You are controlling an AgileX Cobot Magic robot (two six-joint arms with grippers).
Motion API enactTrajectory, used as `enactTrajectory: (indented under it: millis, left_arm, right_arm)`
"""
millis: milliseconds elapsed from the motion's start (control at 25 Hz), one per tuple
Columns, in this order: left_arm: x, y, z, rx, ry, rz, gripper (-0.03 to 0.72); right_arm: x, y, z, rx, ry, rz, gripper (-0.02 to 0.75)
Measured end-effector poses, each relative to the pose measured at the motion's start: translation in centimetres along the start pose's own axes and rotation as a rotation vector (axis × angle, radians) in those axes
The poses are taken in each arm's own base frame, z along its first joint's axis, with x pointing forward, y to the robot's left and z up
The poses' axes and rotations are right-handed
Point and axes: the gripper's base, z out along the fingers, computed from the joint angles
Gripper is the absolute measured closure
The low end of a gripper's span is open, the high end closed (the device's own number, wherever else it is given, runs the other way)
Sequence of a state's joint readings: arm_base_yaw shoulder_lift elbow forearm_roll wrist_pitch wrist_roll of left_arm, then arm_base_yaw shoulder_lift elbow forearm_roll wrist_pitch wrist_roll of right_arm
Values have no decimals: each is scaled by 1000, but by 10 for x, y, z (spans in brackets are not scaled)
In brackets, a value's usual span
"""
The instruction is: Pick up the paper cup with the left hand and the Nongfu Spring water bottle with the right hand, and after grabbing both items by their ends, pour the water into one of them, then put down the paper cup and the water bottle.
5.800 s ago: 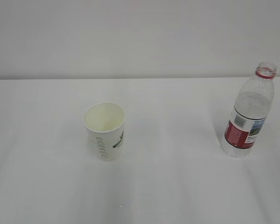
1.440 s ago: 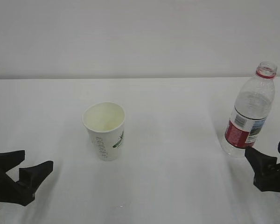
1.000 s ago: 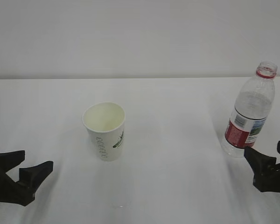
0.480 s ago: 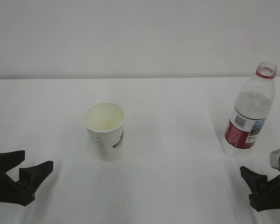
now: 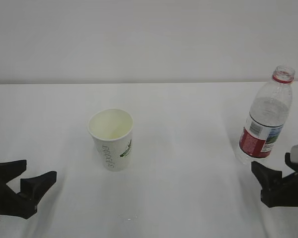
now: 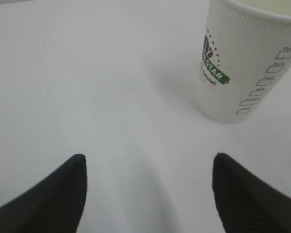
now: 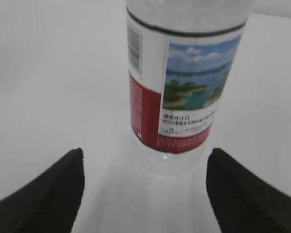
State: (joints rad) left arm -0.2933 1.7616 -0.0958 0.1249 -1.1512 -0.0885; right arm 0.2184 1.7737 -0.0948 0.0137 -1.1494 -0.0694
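The white paper cup point(image 5: 111, 140) with green lettering stands upright left of centre, and its inside looks empty. It fills the upper right of the left wrist view as the paper cup point(image 6: 242, 58). My left gripper point(image 5: 36, 169) is low at the near left, open, short of the cup and to its left; in its own view the left gripper point(image 6: 148, 156) has only table between the fingers. The uncapped Nongfu Spring water bottle point(image 5: 265, 124) stands at the far right with clear water in it. My right gripper point(image 5: 270, 163) is open just in front of the bottle's base. The bottle point(image 7: 184, 82) is centred ahead of the right gripper point(image 7: 145, 151), untouched.
Everything rests on a plain white table point(image 5: 188, 148) backed by a white wall point(image 5: 149, 39). Nothing else stands on the table. The bottle is near the right border of the exterior view.
The right gripper has drawn back from the bottle, then come toward it again, ending slightly further left. The left gripper has come down into view; the cup and bottle have not moved.
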Motion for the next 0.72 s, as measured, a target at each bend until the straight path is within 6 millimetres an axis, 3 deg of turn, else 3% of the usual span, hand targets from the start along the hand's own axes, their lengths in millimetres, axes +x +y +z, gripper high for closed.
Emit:
enactTrajectory:
  millis: [720]
  left_arm:
    - [0, 0, 0, 0, 0, 0, 101]
  right_arm:
    - [-22, -6, 27, 57, -92, 33, 148]
